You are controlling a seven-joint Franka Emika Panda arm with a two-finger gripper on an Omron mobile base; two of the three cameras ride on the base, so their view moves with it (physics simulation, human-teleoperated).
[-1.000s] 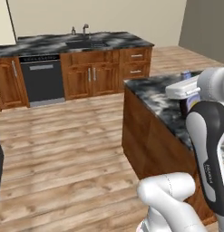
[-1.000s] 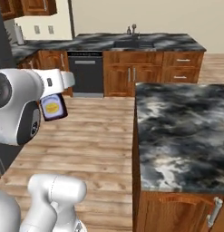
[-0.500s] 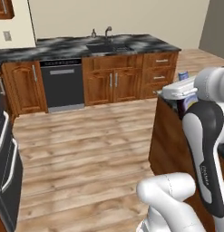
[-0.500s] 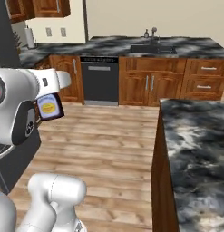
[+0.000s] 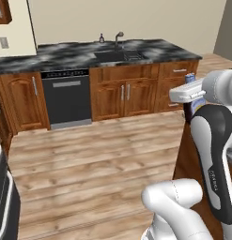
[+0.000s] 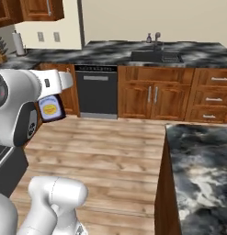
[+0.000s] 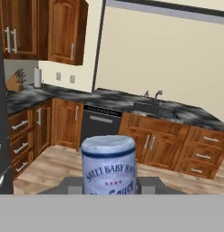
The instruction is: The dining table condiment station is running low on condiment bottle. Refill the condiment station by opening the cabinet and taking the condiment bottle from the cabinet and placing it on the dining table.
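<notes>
The pincer (image 7: pixel 109 188) is apparently clenched on the condiment bottle (image 7: pixel 108 164), held aloft over the floor in the carry step; next, bring it above the dining table tabletop (image 6: pixel 202 160) and lower it.

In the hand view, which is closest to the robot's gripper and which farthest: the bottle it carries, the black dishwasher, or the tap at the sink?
1. The dark sauce bottle with a pale label: in the gripper itself, right in front.
2. The black dishwasher: across the wooden floor, under the marbled worktop.
3. The curved silver tap: farthest, behind the sink on the far worktop, to the right.
</notes>
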